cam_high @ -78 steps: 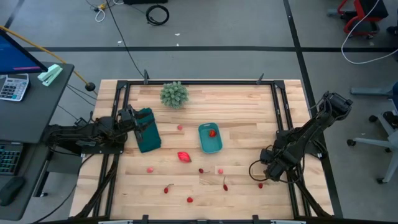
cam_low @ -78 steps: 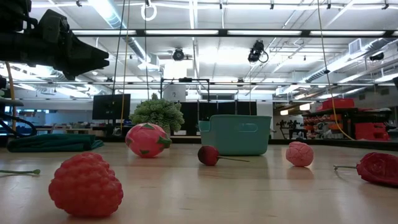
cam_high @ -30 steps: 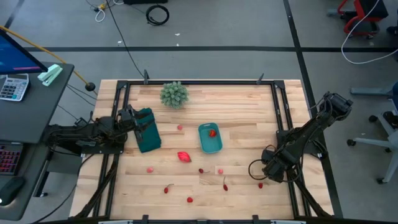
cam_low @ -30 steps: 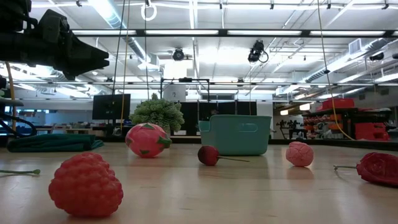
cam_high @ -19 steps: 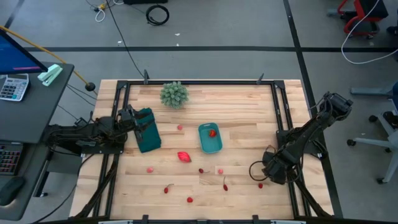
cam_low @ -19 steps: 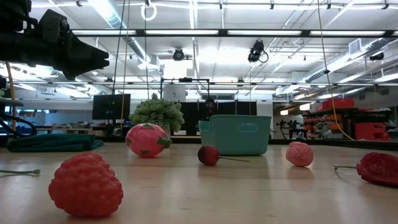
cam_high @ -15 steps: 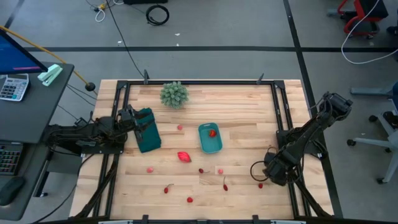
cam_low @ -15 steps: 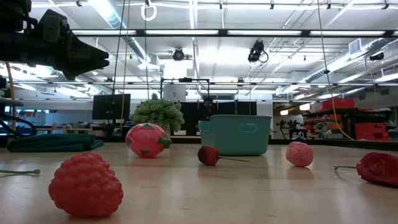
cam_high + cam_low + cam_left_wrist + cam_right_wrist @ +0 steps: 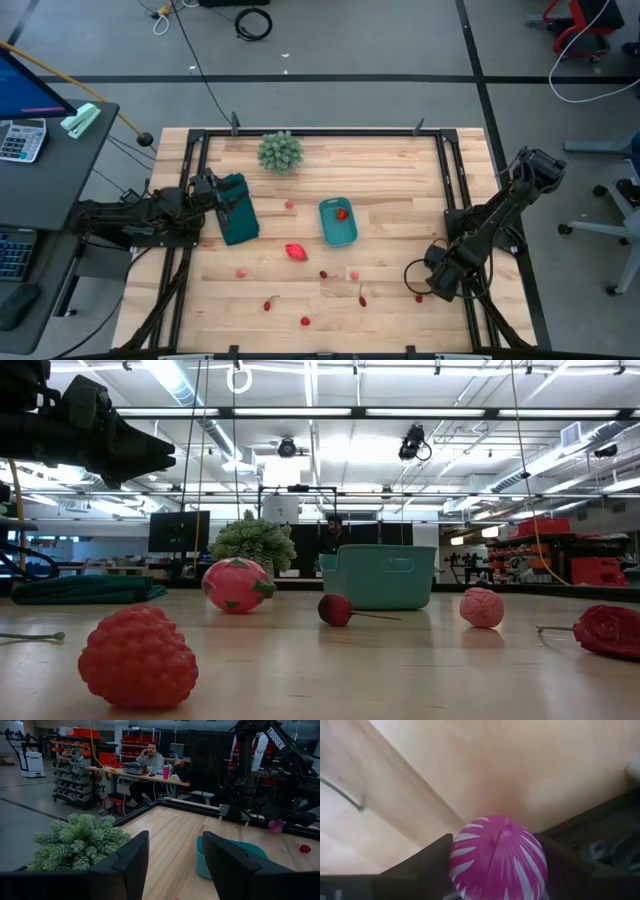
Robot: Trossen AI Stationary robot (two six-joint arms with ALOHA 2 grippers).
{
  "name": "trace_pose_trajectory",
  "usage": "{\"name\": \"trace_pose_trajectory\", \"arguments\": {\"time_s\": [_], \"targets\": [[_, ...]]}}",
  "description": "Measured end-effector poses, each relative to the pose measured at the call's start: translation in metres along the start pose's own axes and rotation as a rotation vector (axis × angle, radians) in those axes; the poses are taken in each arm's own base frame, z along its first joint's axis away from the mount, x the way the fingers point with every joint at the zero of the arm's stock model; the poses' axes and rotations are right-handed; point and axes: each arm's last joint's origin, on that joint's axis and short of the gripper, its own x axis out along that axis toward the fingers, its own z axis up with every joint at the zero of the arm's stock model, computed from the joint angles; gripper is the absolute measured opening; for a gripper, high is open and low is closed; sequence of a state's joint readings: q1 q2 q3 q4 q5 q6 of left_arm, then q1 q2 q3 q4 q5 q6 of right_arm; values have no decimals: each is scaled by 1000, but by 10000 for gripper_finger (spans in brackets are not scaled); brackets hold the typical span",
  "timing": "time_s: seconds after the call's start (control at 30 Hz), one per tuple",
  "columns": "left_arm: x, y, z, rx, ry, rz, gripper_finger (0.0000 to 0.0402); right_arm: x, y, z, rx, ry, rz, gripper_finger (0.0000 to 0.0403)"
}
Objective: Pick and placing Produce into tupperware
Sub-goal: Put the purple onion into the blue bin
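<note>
The teal tub (image 9: 337,222) stands mid-table with one red piece (image 9: 342,213) inside; it also shows in the low view (image 9: 380,575). Small red and pink produce lies loose on the wood: a strawberry (image 9: 296,251), a cherry (image 9: 335,610), a raspberry (image 9: 138,657) and others. My right gripper (image 9: 432,284), near the table's right edge, is shut on the purple striped ball (image 9: 497,855), which also shows in the left wrist view (image 9: 276,825). My left gripper (image 9: 172,865) is open and empty above the dark green flat piece (image 9: 237,212) at the left. My right gripper pinches the purple ball by its two opposite sides (image 9: 459,854) between its two fingers, one finger (image 9: 427,862) on each side. The fingers come from above, pointing down. I cannot tell whether the ball is clear of the wood.
A spiky pale-green plant ball (image 9: 280,152) sits at the far edge. A black frame rail (image 9: 455,215) runs along the table's right side beside my right gripper. A red piece (image 9: 419,297) lies just by that gripper. People sit at a desk beyond the table (image 9: 150,757).
My right gripper has drifted a little toward the table's near edge and right side. My left arm and the loose produce have kept still.
</note>
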State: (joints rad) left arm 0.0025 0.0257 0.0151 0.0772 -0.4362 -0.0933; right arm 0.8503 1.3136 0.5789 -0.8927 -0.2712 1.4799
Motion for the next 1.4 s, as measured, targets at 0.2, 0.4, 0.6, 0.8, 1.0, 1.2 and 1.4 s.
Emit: {"name": "trace_pose_trajectory", "arguments": {"time_s": [0.2,0.4,0.6,0.8,1.0,1.2,1.4], "targets": [[0,0,0,0,0,0,199,-2,1,9,21,-135,10,266],[0,0,0,0,0,0,193,-12,14,37,74,-595,133,267],[0,0,0,0,0,0,197,-42,32,71,20,-1219,167,267],[0,0,0,0,0,0,196,-72,26,113,112,-1428,116,268],[0,0,0,0,0,0,191,-99,5,157,79,-1428,271,268],[0,0,0,1,0,0,197,-102,-11,181,47,-1366,390,268],[0,0,0,2,0,0,196,-74,10,202,-19,-1349,387,268]]}}
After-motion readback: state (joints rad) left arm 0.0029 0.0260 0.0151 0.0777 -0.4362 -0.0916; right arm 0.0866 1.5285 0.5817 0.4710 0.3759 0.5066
